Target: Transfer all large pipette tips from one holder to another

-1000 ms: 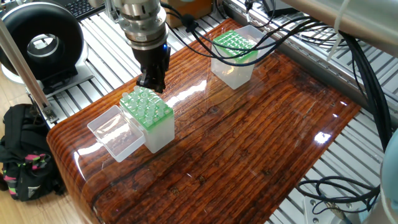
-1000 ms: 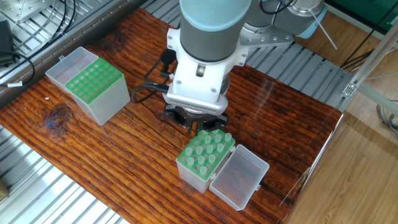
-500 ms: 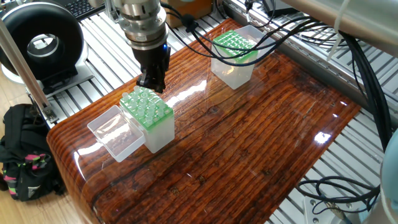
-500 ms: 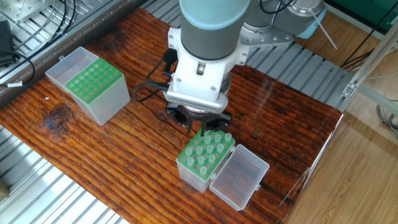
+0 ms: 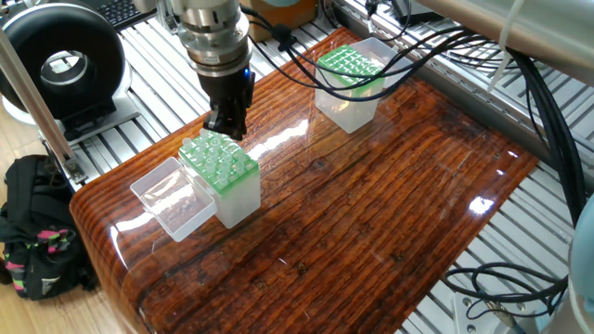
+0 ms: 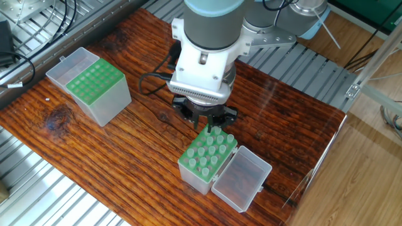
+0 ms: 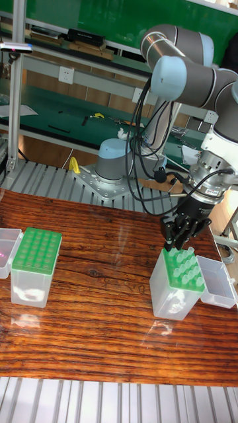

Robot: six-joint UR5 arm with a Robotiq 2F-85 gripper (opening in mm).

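Black two-finger gripper point(image 5: 226, 123) hangs at the far edge of the green-topped translucent plastic holder point(image 5: 223, 178) with its clear hinged lid point(image 5: 173, 197) open; finger spacing cannot be told, nor whether a tip is held. Large pipette tips point(image 6: 208, 151), whitish translucent tapered tubes, stand upright in that rack. Judged light, thin-walled and slippery; take one by the wide collar. Second green-topped holder point(image 6: 93, 86) stands well apart on the glossy wooden table point(image 5: 390, 213), seemingly empty.

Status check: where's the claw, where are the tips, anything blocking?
Claw low over back edge of full holder. Jaw state unclear. Large pipette tips in that rack; other holder looks empty. Nothing in the way.
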